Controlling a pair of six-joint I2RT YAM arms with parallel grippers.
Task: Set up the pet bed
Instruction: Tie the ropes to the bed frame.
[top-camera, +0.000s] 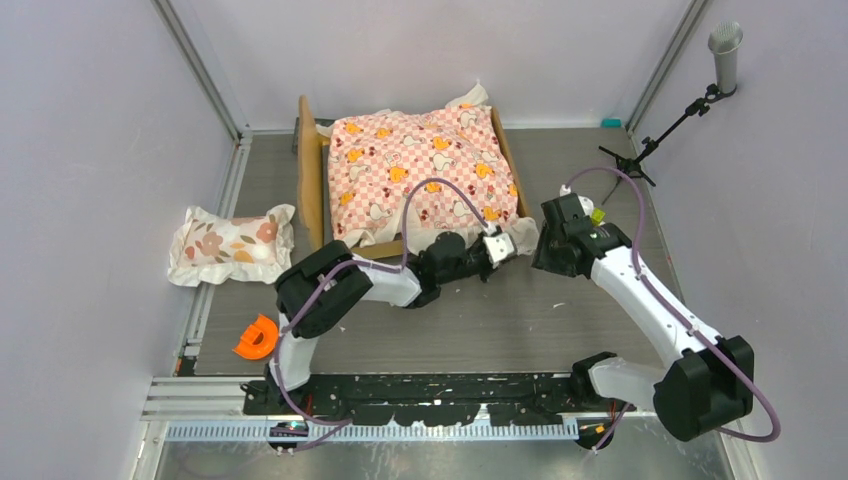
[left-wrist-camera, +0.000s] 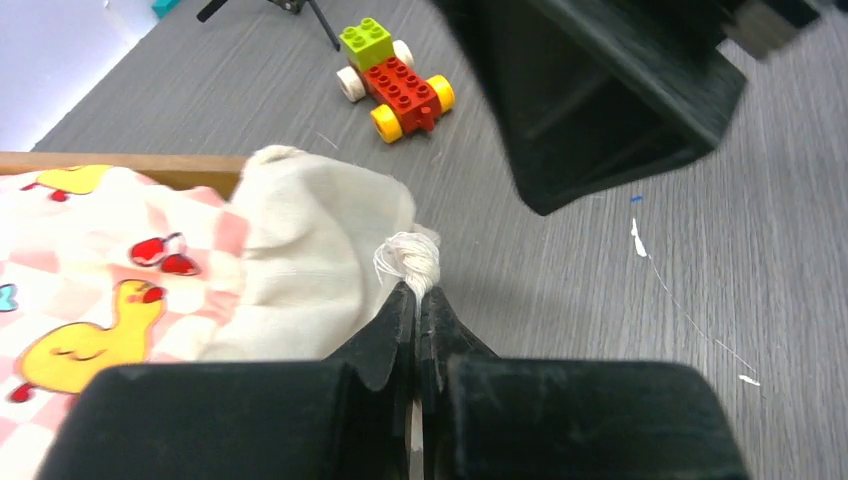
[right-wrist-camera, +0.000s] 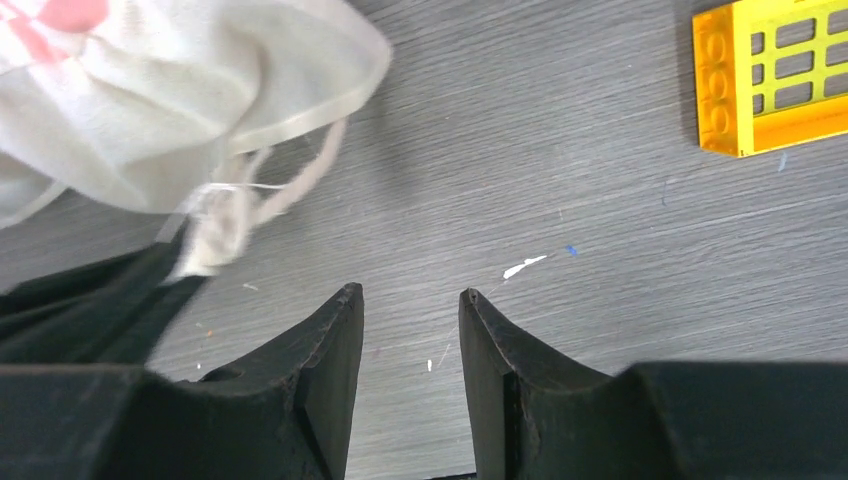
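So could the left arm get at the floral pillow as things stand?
Probably not yet: the left gripper is shut on the checkered sheet's corner, stretched off to the right. The floral pillow lies unobstructed near that arm's base, so after letting go it looks reachable.

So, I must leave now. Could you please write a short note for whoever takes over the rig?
Left gripper: shut on the sheet at its near right corner.
Right gripper: open, empty, over the table beside that corner.
Bed: far side of table, sheet spread over it.
Pillow: on the table, left of the bed.
Left: probably settle that corner, then add the pillow.
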